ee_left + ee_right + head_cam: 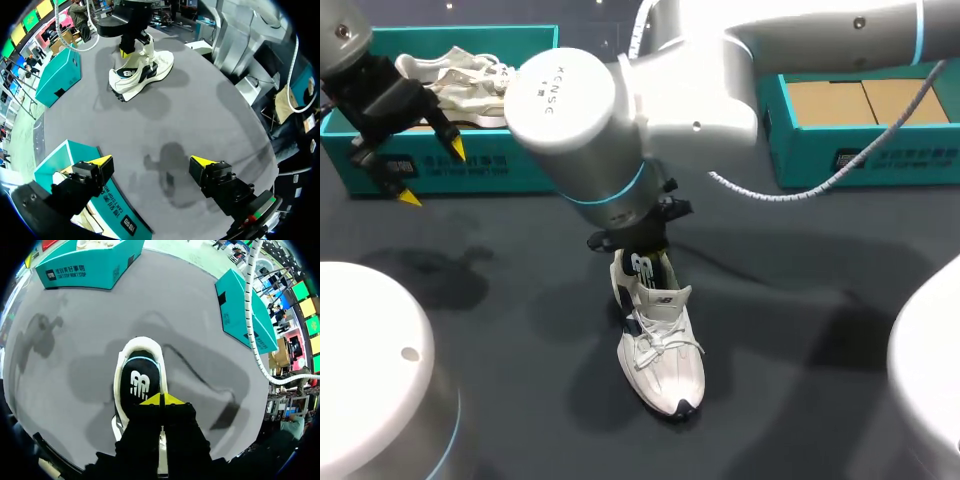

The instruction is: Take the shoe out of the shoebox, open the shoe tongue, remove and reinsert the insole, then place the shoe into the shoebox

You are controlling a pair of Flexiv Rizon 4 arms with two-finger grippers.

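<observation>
A white shoe lies on the dark table, toe toward me, its tongue standing up. Its black insole with a white logo shows inside the opening. My right gripper is shut, its yellow tips pressed together just over the insole near the tongue. I see nothing held between them. In the head view the right gripper hangs over the shoe's heel end. My left gripper stands open above the front wall of the left teal shoebox, far from the shoe. Its fingers hold nothing.
A second white shoe lies in the left shoebox. Another teal box with cardboard inside stands at the back right. My right arm's large body spans the back of the table above the shoe.
</observation>
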